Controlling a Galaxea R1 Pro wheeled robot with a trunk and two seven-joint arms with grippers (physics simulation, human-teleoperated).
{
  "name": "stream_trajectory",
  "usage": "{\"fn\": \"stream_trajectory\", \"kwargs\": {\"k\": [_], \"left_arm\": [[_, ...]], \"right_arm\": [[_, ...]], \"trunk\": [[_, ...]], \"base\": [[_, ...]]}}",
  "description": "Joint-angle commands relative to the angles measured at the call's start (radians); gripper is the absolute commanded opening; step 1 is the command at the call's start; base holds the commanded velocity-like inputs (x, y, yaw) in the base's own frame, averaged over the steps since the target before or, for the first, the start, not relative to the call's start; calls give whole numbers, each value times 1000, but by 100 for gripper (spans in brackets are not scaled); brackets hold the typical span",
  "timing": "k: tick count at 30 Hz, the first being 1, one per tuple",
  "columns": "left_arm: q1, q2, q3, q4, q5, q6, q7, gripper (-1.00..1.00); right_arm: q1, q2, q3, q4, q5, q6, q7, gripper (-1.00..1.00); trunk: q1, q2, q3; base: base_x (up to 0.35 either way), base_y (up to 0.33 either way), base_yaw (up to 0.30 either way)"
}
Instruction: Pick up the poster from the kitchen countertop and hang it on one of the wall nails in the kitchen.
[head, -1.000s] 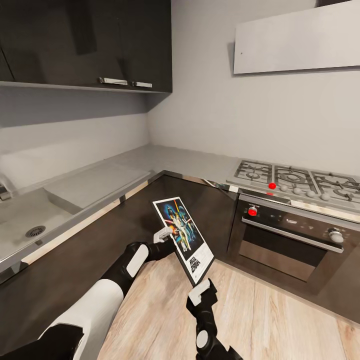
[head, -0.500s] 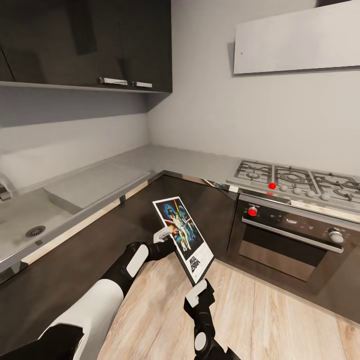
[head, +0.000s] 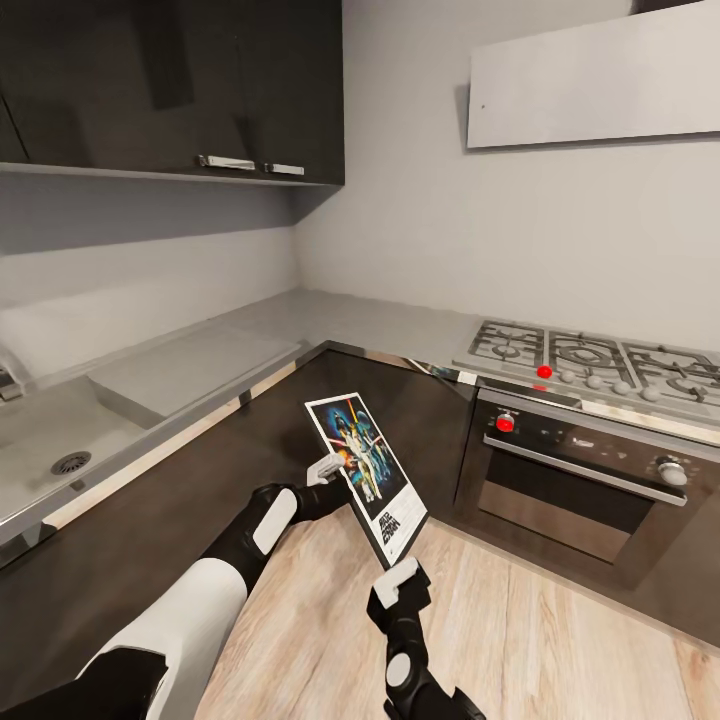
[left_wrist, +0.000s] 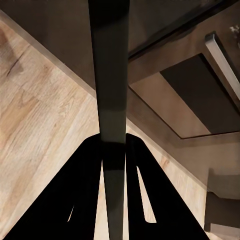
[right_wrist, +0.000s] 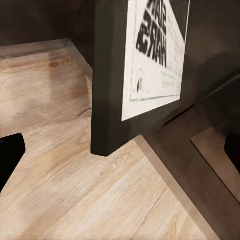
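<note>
Poster (head: 366, 476): sitting in the lower centre of the head view, off the countertop (head: 330, 325) and tilted in mid-air above the wood floor (head: 520, 630), printed face turned up and to the right.

Progress: pickup is done; carrying and hanging are left. No wall nail can be made out for certain on the grey wall (head: 500, 220); a small dark speck on the pale panel (head: 595, 85) at upper right is too small to identify.

Left gripper (head: 327, 468): pinching the poster at its left long edge, just left of centre frame. In the left wrist view the frame edge (left_wrist: 111, 75) is running straight between the two dark fingers (left_wrist: 85, 200), which are pressing on it from both sides.

Right gripper (head: 398, 585): sitting just below the poster's bottom corner, near but apparently not touching. In the right wrist view that corner (right_wrist: 107, 135) is hanging between the widely spread fingertips (right_wrist: 10, 155), clear of both.

Surroundings: sink (head: 55, 450) at left, oven (head: 580, 490) and hob (head: 590, 360) at right, dark cabinets (head: 170, 85) at upper left.
</note>
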Motion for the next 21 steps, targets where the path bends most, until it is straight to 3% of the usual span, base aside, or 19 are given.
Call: {"fn": "stream_trajectory", "kwargs": {"k": [1,21], "left_arm": [[0,0,0,-1,-1,4,-1,-100],[0,0,0,-1,-1,4,-1,-100]], "right_arm": [[-1,0,2,-2,10,12,-5,100],[-3,0,2,-7,4,17,-4,100]], "trunk": [[0,-1,-1],[0,-1,-1]], "base": [[0,0,0],[0,0,0]]}}
